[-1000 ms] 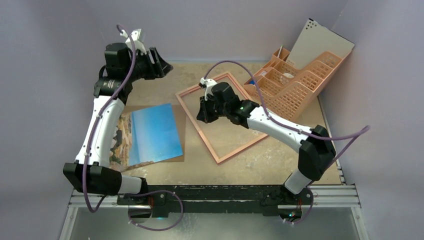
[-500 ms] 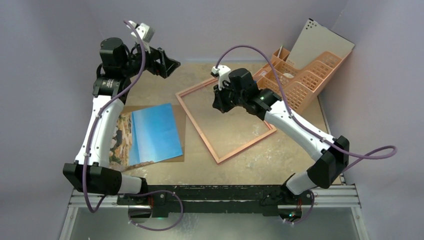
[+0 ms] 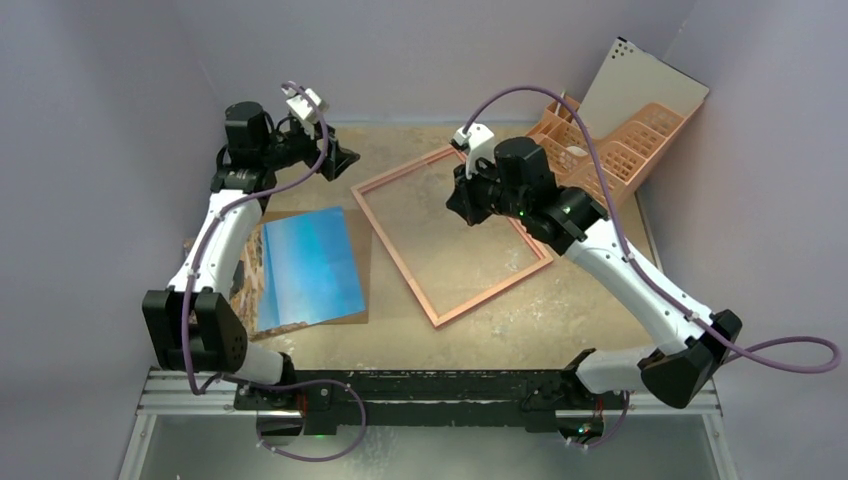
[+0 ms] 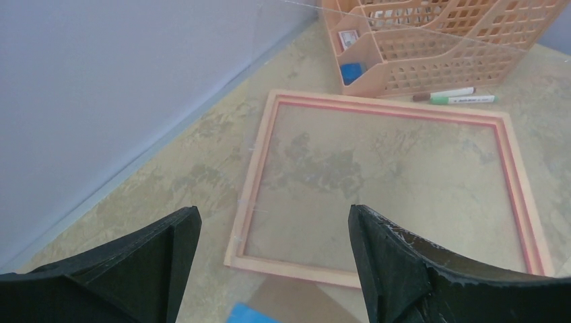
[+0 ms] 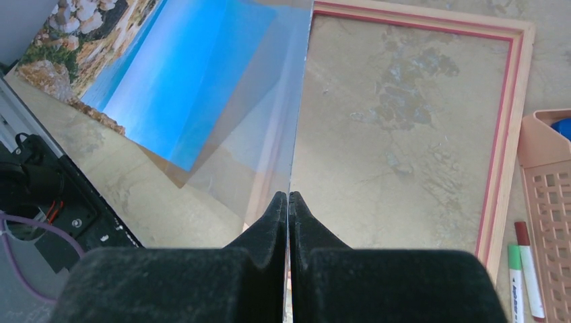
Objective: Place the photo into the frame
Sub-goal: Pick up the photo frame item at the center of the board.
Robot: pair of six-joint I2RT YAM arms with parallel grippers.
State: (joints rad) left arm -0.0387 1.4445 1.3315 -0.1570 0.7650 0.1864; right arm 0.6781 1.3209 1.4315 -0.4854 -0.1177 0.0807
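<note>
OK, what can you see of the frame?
The frame is thin and rectangular, peach wood with a pink-red line round its inner edge. It lies flat on the table, turned askew, mid-table. Its opening is empty, and the tabletop shows through. An organiser and two markers sit beside one side. Neither gripper touches it; the right gripper holds a clear pane over it.

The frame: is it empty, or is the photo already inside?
Empty. The table shows through the frame; the photo lies outside it on the backing board.
</note>
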